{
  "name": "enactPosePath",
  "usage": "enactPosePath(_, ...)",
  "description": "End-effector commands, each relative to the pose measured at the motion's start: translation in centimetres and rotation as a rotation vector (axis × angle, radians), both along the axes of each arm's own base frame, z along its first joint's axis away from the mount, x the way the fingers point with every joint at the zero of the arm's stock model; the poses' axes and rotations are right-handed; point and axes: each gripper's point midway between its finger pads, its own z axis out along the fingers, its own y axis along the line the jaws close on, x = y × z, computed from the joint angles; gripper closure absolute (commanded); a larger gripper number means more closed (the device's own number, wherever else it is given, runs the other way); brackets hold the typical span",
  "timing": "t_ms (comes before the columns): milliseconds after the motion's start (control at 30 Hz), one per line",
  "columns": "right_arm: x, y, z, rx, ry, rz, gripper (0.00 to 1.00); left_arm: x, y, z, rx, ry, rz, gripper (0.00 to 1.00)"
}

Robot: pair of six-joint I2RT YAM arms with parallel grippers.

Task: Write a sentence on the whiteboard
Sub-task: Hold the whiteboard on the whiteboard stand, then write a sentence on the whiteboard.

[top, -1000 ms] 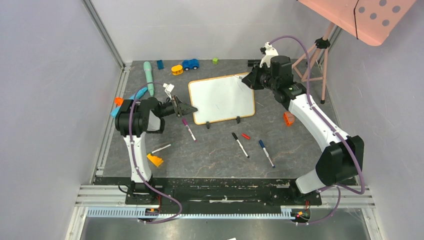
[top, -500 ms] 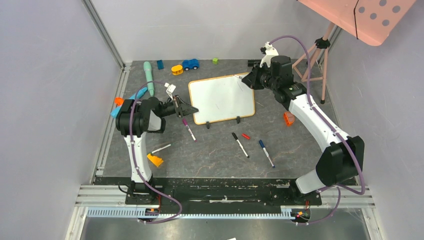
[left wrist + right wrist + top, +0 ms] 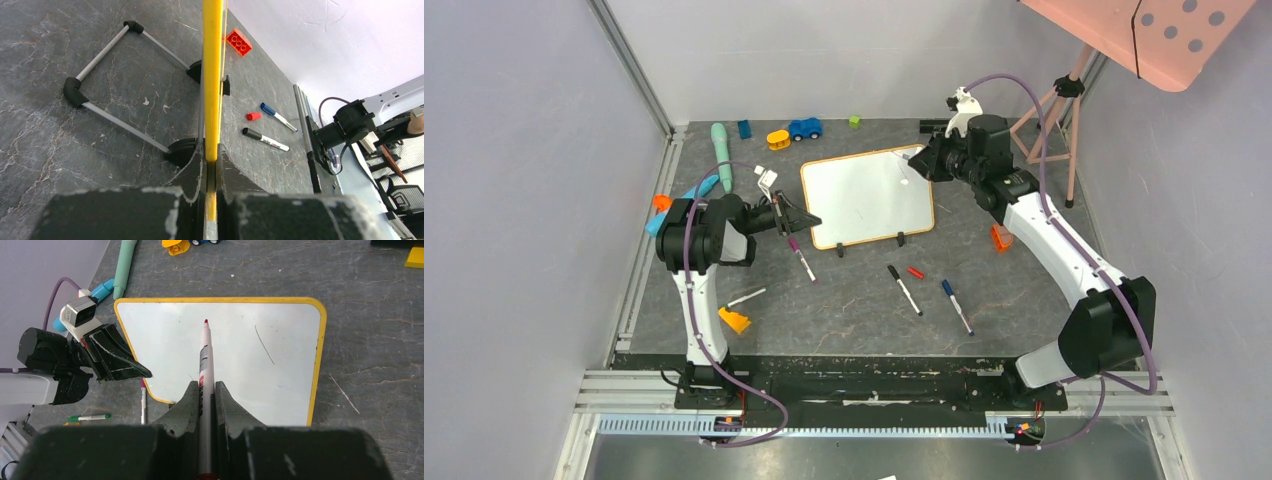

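The whiteboard [image 3: 864,195] with its yellow-orange frame sits tilted at the table's middle on black clip feet. It shows in the right wrist view [image 3: 260,375] with only faint thin marks; no red sentence shows on it. My left gripper [image 3: 809,218] is shut on the board's left frame edge [image 3: 212,75], as the left wrist view [image 3: 212,150] shows. My right gripper [image 3: 921,160] is over the board's far right corner. It is shut on a red-tipped marker [image 3: 205,360], uncapped, its tip pointing over the white surface.
Purple [image 3: 801,258], black [image 3: 904,289] and blue [image 3: 956,306] markers and a red cap [image 3: 915,272] lie in front of the board. A green marker [image 3: 746,297] and a yellow block [image 3: 734,320] lie near left. Toys [image 3: 805,128] stand at the back, a tripod [image 3: 1054,120] far right.
My right wrist has shifted slightly and the marker tip is still over the board. The left gripper and the board have hardly moved.
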Motion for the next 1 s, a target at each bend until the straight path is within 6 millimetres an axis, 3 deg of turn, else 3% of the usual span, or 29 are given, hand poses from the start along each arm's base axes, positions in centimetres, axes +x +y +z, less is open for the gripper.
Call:
enactPosePath(0, -0.5, 0.4, 2.6, 0.042, -0.07, 0.018, 1.0, -0.3, -0.4, 0.4, 0.006, -0.095, -0.053, 0.98)
enactPosePath(667, -3.1, 0.9, 2.3, 0.028, -0.078, 0.038, 1.0, -0.4, -0.3, 0.1, 0.015, -0.117, -0.029, 0.98)
enactPosePath(967, -5.5, 3.6, 0.8, 0.031, -0.065, 0.084, 1.0, -0.9, -0.5, 0.1, 0.011, -0.095, -0.061, 0.98)
